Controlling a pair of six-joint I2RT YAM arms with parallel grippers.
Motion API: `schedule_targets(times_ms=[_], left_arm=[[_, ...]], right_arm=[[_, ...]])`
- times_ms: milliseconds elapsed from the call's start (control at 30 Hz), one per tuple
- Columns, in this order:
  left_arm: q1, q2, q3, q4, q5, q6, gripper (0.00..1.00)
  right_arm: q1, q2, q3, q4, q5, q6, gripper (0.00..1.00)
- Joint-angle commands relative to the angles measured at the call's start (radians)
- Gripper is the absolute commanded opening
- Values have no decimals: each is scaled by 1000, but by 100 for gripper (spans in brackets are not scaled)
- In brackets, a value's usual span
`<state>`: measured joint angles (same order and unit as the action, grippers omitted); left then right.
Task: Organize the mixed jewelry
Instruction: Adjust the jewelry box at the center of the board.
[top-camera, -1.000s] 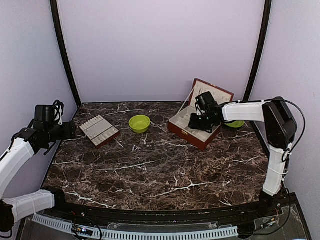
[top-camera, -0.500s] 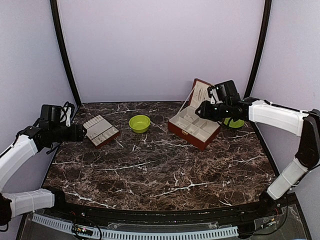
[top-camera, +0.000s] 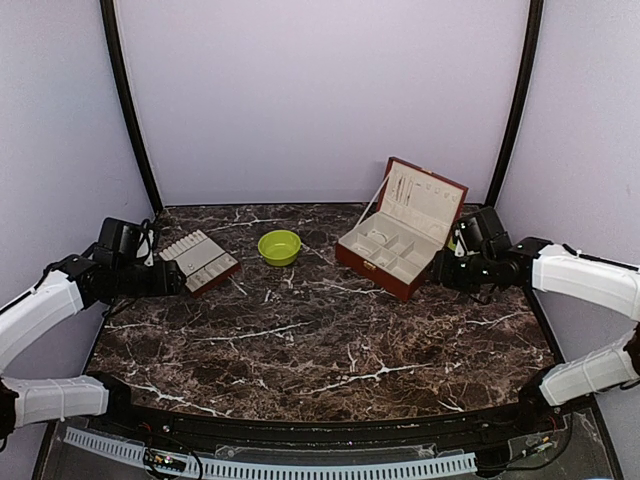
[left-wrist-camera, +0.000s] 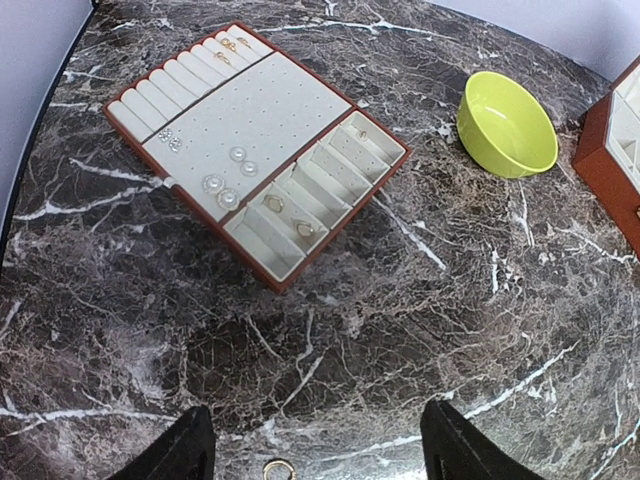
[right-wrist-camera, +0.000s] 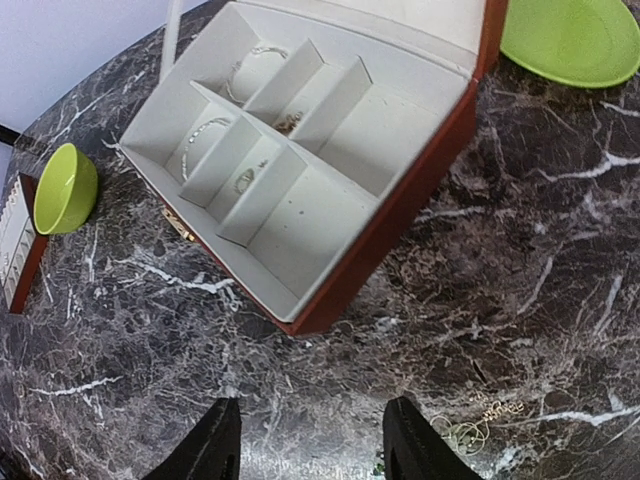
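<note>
Across the dark brown marble bench (top-camera: 320, 330), veined in white, the mixed jewelry (left-wrist-camera: 238, 155) lies in several places. Pale lilac walls (top-camera: 320, 90) close the bench in on three sides, with black poles (top-camera: 128, 110) curving up the back corners.

At the left, a red-brown tray (left-wrist-camera: 280, 95) with cream lining holds pearl studs (left-wrist-camera: 213, 184) on its dotted panel and small rings (left-wrist-camera: 303, 229) in its slots. The left gripper (left-wrist-camera: 315, 455) hangs low in front of the tray, jaws spread wide and holding nothing; a loose gold ring (left-wrist-camera: 278, 468) lies on the marble between its fingers.

A lime-green bowl (top-camera: 279, 246) stands between the tray and the open red-brown box (right-wrist-camera: 395, 225), whose lid (top-camera: 425, 192) is raised. Thin silvery bracelets (right-wrist-camera: 205, 130) lie in its cream compartments. The right gripper (right-wrist-camera: 312, 445), jaws apart and empty, hovers just beside the box, with a fine chain (right-wrist-camera: 470, 432) tangled on the bench near it and a lime-green plate (right-wrist-camera: 575, 40) behind the box
</note>
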<state>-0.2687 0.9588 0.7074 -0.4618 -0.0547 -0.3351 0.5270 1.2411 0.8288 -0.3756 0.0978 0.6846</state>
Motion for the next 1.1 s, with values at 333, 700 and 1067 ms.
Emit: schedule_targets(times_ms=[333,700,1067], left_arm=[[-5,-105,-34,-75,22,-121,73],[-5,-119,-31,-92,7,-113,74],[-4,-139,-40,-85,2,-113,76]], right_arm=[[-5,179,86,42,56,48,66],[-4,369,185,69,151,40,50],[-2,468,195,153,121,-28,35]])
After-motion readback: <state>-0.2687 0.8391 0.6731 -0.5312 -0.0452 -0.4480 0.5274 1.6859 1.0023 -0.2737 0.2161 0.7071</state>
